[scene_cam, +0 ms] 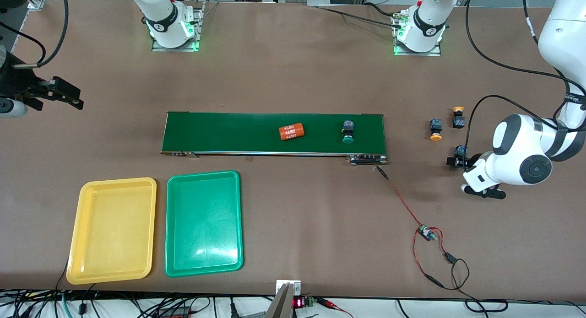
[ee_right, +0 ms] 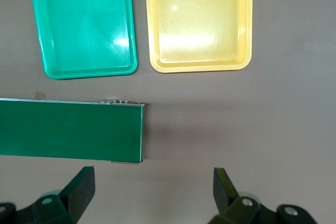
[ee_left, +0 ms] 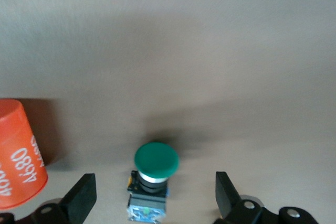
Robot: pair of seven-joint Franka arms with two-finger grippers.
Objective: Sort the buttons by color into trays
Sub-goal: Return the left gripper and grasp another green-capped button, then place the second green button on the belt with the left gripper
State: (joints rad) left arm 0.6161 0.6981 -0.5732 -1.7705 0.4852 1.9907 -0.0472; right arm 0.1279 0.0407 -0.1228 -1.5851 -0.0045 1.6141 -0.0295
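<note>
A green button (scene_cam: 349,131) lies on the dark-green conveyor belt (scene_cam: 229,132). Two yellow-orange buttons (scene_cam: 435,129) (scene_cam: 458,116) lie on the table off the belt's end, toward the left arm's end. A second green button (ee_left: 156,162) stands between my left gripper's (ee_left: 156,203) open fingers (ee_left: 83,199); in the front view only its black body (scene_cam: 460,152) shows at the left gripper (scene_cam: 458,161). My right gripper (scene_cam: 73,96) hangs open and empty in the air at the right arm's end of the table (ee_right: 152,192). The yellow tray (scene_cam: 112,229) and green tray (scene_cam: 203,222) hold nothing.
An orange "4680" cylinder (scene_cam: 291,132) lies mid-belt. Another orange cylinder (ee_left: 18,156) stands beside the left gripper, hidden in the front view. A red and black wire with a small board (scene_cam: 428,233) trails from the belt's end toward the front edge.
</note>
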